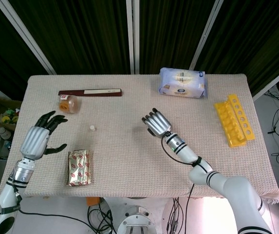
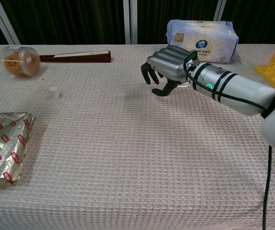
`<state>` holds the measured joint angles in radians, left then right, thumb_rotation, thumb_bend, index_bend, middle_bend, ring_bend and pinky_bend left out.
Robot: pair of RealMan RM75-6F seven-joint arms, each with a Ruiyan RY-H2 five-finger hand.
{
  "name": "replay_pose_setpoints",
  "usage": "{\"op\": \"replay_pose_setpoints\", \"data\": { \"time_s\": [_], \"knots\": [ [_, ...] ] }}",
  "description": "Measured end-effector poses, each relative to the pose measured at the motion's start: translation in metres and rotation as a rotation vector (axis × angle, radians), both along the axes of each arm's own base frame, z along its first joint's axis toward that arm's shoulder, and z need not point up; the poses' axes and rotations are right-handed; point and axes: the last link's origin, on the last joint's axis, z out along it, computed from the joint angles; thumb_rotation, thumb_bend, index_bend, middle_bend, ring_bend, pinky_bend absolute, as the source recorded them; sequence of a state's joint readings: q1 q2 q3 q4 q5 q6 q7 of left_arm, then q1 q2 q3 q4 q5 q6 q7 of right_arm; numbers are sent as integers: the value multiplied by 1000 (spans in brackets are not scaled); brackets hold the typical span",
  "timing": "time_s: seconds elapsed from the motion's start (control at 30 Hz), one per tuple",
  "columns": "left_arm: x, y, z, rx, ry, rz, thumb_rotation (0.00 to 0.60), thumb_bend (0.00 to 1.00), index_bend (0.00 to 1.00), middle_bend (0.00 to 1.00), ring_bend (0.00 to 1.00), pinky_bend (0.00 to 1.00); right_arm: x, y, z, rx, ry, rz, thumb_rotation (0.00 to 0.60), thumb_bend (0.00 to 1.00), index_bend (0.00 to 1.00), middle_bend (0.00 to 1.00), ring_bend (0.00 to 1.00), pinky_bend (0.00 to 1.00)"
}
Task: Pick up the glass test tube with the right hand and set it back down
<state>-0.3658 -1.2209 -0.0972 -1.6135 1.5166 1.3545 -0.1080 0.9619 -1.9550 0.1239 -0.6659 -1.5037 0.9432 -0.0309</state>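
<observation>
Against dark curtains, a table (image 1: 129, 161) under a pale waffle-weave cloth carries a tissue pack (image 1: 182, 83), a yellow rack (image 1: 233, 120), a round jar (image 2: 20, 60), a long dark box (image 2: 75, 56), a small white cap (image 2: 54, 92) and a foil packet (image 2: 4, 143). We reach in with the right hand (image 2: 165, 71), fingers curled down, and the glass test tube (image 2: 136, 87) shows in the chest view as a faint clear rod jutting to both sides from under those fingers. It appears to sit just clear of the cloth, so we judge that the hand grips it near its middle and the lift is under way, though the glass is too transparent for us to be sure of the contact. From the head view we cannot make the tube out at all. The left hand (image 1: 40, 138) hangs over the table's near left edge with fingers spread, holding nothing. To do this step well, we want the tube kept level, the squeeze light on the thin glass, the rise short and straight, then a slow lowering until its full length rests on the cloth before we let the fingers part.
</observation>
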Motion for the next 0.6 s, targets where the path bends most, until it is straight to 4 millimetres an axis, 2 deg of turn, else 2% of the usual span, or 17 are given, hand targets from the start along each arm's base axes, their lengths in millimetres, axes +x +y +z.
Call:
{"op": "replay_pose_setpoints", "data": {
  "time_s": [0.2, 0.43, 0.6],
  "knots": [
    [1, 14, -1, -49, -25, 22, 600, 158, 248, 190, 82, 135, -12, 1, 27, -39, -165, -13, 600, 547, 718, 644, 460, 350],
    [-11, 42, -9, -109, 23, 121, 600, 167, 267, 217, 113, 138, -43, 1, 85, -118, -355, -52, 600, 547, 720, 641, 459, 351],
    [-11, 67, -29, -164, 56, 170, 600, 186, 287, 217, 113, 138, -55, 3, 121, -171, -430, -57, 600, 546, 720, 640, 459, 353]
  ]
}}
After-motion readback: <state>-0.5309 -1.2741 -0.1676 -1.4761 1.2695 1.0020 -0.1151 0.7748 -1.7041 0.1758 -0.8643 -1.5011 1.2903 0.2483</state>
